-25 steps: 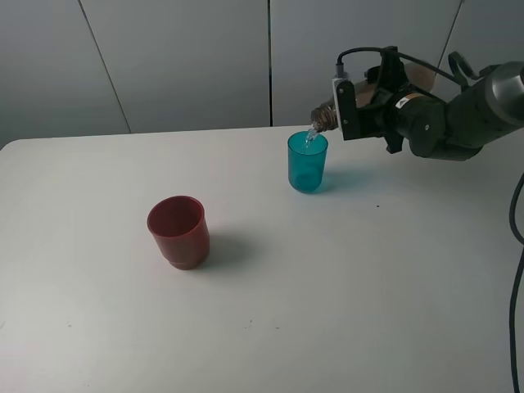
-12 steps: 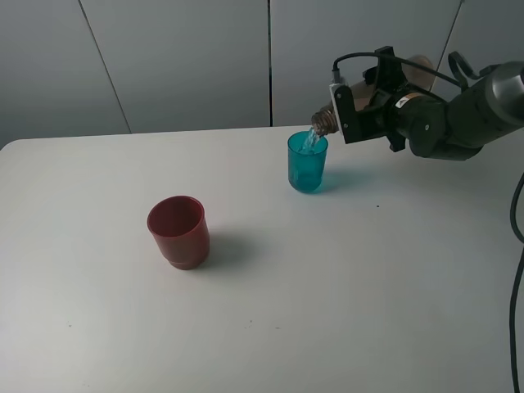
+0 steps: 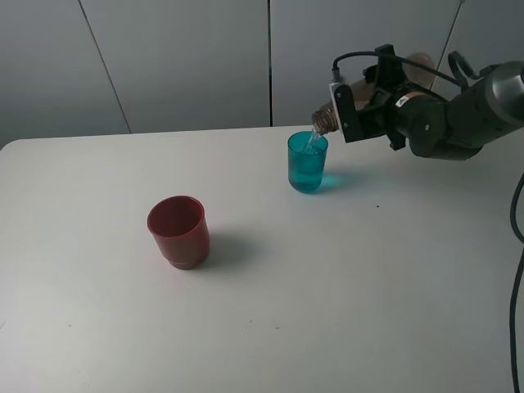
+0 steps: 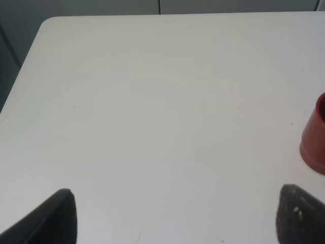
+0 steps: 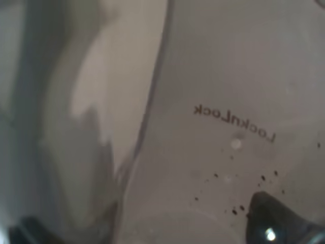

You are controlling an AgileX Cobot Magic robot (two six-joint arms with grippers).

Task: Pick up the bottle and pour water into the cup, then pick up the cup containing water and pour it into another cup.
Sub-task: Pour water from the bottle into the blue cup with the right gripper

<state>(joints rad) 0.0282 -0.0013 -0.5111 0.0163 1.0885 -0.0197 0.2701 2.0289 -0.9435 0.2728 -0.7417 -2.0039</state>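
The smoky grey-brown bottle (image 3: 325, 120) is tilted almost level in my right gripper (image 3: 361, 106), which is shut around its body. Its mouth is just above the teal cup's rim and its base (image 3: 421, 64) points back and up. A thin stream of water (image 3: 311, 141) falls into the teal cup (image 3: 307, 164), which stands upright at the back of the table. The right wrist view is filled by the bottle's wall (image 5: 218, 152). The dark red cup (image 3: 178, 231) stands upright and alone at the left centre. It also shows in the left wrist view (image 4: 315, 134), to one side of my open, empty left gripper (image 4: 177, 216).
The white table (image 3: 327, 286) carries only the two cups. Grey wall panels stand behind its far edge. A black cable (image 3: 516, 246) hangs along the right edge of the high view. The table's corner and a dark gap beyond it show in the left wrist view (image 4: 15, 56).
The bottle's base has risen a little, so it is tilted further. Water keeps running into the teal cup. The red cup and the left gripper have not moved.
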